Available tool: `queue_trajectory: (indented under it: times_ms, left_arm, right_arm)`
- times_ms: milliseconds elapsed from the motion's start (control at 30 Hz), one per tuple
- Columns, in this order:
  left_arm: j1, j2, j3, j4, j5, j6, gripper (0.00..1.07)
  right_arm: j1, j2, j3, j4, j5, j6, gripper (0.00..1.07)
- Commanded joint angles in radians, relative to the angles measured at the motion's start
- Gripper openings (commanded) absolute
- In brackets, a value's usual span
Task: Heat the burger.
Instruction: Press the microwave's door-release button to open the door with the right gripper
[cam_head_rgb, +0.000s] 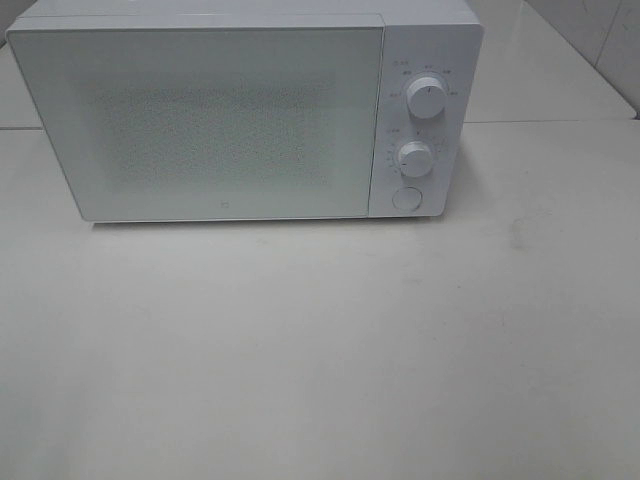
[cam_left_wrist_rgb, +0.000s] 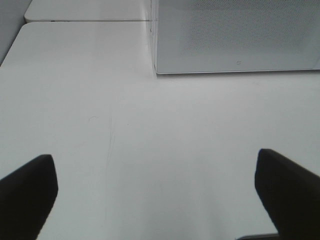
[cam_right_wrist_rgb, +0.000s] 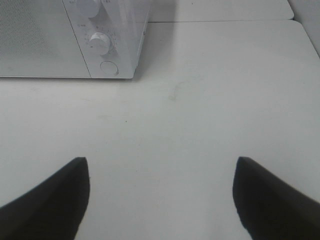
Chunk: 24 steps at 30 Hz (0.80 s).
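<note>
No legible text. Microwave (cam_head_rgb: 245, 115) markings around dials (cam_head_rgb: 427, 99), tiny door logo (cam_head_rgb: 222, 211): too small to read.

Closed white microwave (cam_head_rgb: 200, 120) on pale table (cam_head_rgb: 320, 350)

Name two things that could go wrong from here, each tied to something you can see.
1. The microwave door is shut, and the round button below the lower knob is small: the open right gripper could strike that knob instead.
2. No burger shows in any view, and the frosted door hides the inside: it might be run empty.
</note>
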Motion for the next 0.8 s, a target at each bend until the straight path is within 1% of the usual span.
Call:
queue_trajectory:
  times_ms: [33,67,133,167,233,333,400,433,500,533,567,633,700,733,767,800]
  left_arm:
    - [0.002,-0.019,0.004,-0.008,-0.013,-0.005,1.00]
    - [0.002,-0.019,0.004,-0.008,-0.013,-0.005,1.00]
    - [0.002,-0.019,0.004,-0.008,-0.013,-0.005,1.00]
    - [0.002,-0.019,0.004,-0.008,-0.013,-0.005,1.00]
    - [0.002,-0.019,0.004,-0.008,-0.013,-0.005,1.00]
    - [0.002,-0.019,0.004,-0.008,-0.013,-0.005,1.00]
    - [0.002,-0.019,0.004,-0.008,-0.013,-0.005,1.00]
    - [0.002,-0.019,0.004,-0.008,-0.013,-0.005,1.00]
    - [0.002,-0.019,0.004,-0.008,-0.013,-0.005,1.00]
    - [0.002,-0.019,0.004,-0.008,-0.013,-0.005,1.00]
    - [0.002,-0.019,0.004,-0.008,-0.013,-0.005,1.00]
    - [0.002,-0.019,0.004,-0.008,-0.013,-0.005,1.00]
    - [0.002,-0.019,0.004,-0.008,-0.013,-0.005,1.00]
    - [0.002,-0.019,0.004,-0.008,-0.013,-0.005,1.00]
    - [0.002,-0.019,0.004,-0.008,-0.013,-0.005,1.00]
    - [0.002,-0.019,0.004,-0.008,-0.013,-0.005,1.00]
  right_arm:
    - [-0.008,0.067,-0.008,0.005,-0.098,-0.016,0.76]
    - [-0.008,0.067,-0.008,0.005,-0.098,-0.016,0.76]
    - [-0.008,0.135,-0.008,0.005,-0.183,-0.016,0.76]
    - [-0.008,0.135,-0.008,0.005,-0.183,-0.016,0.76]
    - [-0.008,0.207,-0.008,0.005,-0.257,-0.016,0.76]
    - [-0.008,0.251,-0.008,0.005,-0.313,-0.016,0.75]
    - [-0.008,0.323,-0.008,0.005,-0.391,-0.016,0.75]
    - [-0.008,0.323,-0.008,0.005,-0.391,-0.016,0.75]
    - [-0.008,0.398,-0.008,0.005,-0.450,-0.016,0.75]
    - [-0.008,0.398,-0.008,0.005,-0.450,-0.016,0.75]
    - [-0.008,0.451,-0.008,0.009,-0.496,-0.016,0.75]
    - [-0.008,0.472,-0.008,0.009,-0.517,-0.016,0.75]
    - [-0.008,0.544,-0.008,0.019,-0.589,-0.016,0.75]
    - [-0.008,0.544,-0.008,0.019,-0.589,-0.016,0.75]
    - [-0.008,0.595,-0.008,0.020,-0.629,-0.016,0.75]
    - [-0.008,0.595,-0.008,0.020,-0.629,-0.016,0.75]
